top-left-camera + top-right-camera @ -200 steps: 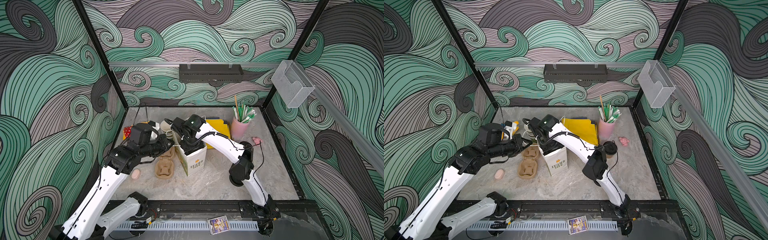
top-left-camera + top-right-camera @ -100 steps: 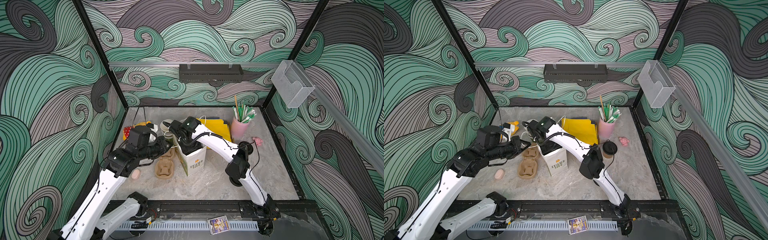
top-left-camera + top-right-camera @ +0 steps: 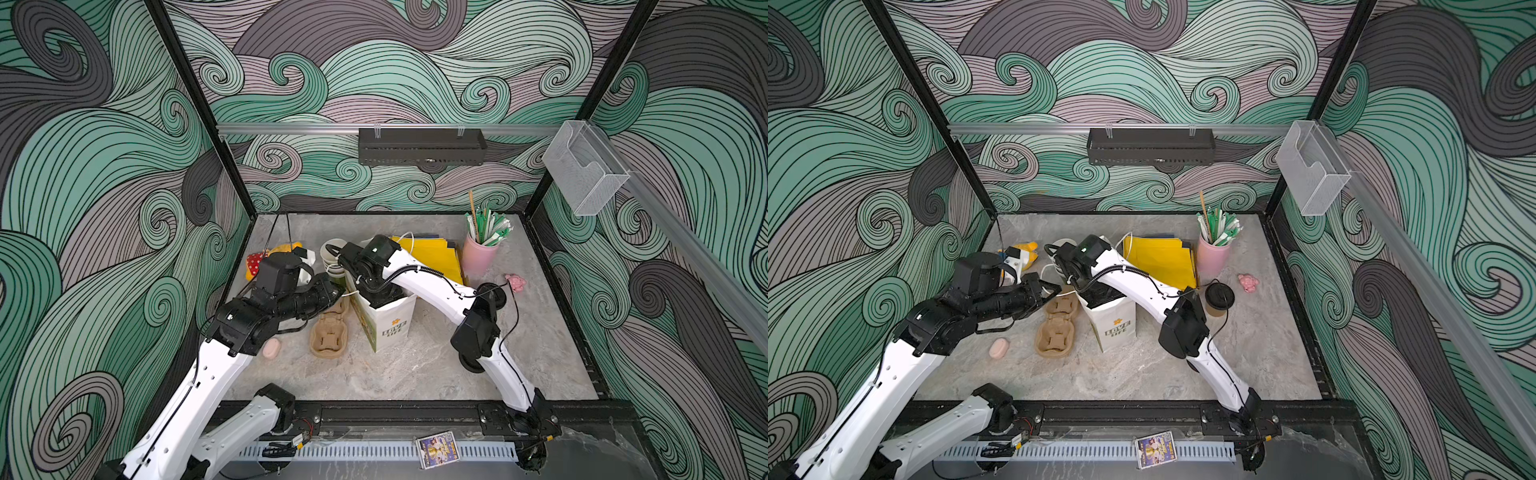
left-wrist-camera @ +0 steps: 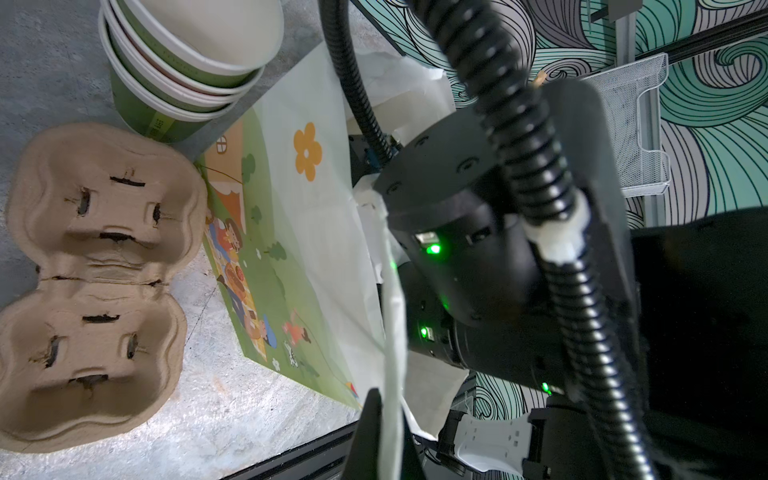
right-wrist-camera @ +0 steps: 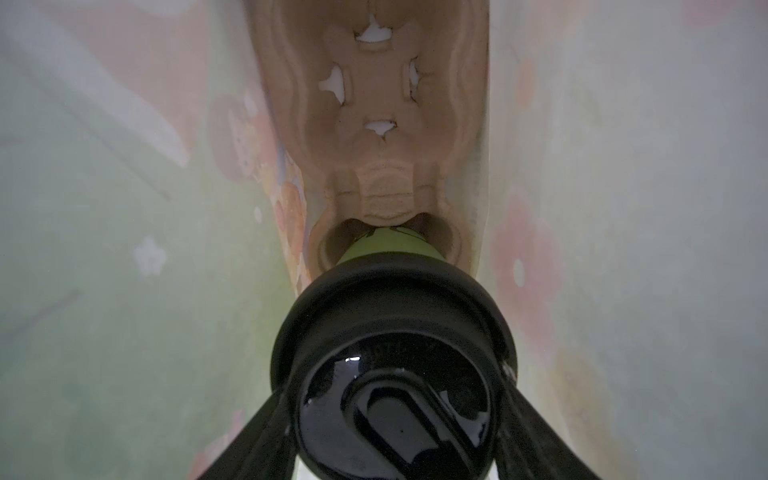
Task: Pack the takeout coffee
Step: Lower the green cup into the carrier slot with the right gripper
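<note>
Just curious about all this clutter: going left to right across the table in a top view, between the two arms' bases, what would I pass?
Pink oval lump → cardboard cup tray → paper bag → lidded coffee cup → small pink toy.

My left arm (image 3: pixel 208 374) and right arm (image 3: pixel 432 286) show white link shells with black joints. I see a black corrugated hose (image 4: pixel 536 137) beside a black housing (image 4: pixel 457 199) with small green lights (image 4: pixel 434 249).

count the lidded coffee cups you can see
2. A green cup is inside the paper bag, gripped by the right gripper; a tan cup stands on the table beside the right arm's elbow. Others may be hidden.
</note>
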### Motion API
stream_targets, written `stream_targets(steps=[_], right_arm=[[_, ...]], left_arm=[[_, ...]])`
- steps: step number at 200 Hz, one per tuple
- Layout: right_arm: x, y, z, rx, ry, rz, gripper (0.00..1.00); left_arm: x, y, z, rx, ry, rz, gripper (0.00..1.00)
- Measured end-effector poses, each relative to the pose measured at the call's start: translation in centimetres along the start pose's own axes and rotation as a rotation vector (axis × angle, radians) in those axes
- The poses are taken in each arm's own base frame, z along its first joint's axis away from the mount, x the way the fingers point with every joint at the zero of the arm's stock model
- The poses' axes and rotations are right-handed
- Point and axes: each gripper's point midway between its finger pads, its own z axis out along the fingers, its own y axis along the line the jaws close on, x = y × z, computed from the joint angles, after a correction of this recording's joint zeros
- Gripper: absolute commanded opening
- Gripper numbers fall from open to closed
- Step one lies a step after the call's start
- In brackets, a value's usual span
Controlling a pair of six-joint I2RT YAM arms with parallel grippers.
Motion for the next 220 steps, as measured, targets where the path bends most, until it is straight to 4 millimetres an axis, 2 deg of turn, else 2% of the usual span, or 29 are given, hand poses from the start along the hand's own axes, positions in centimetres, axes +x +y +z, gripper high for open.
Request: stream_targets(steps=[220], right_arm=[[0.4, 0.1, 1.4, -0.012, 0.009, -0.017, 0.55]], left_arm=[[0.0, 0.3, 0.0, -0.012, 0.000, 0.001, 0.00]])
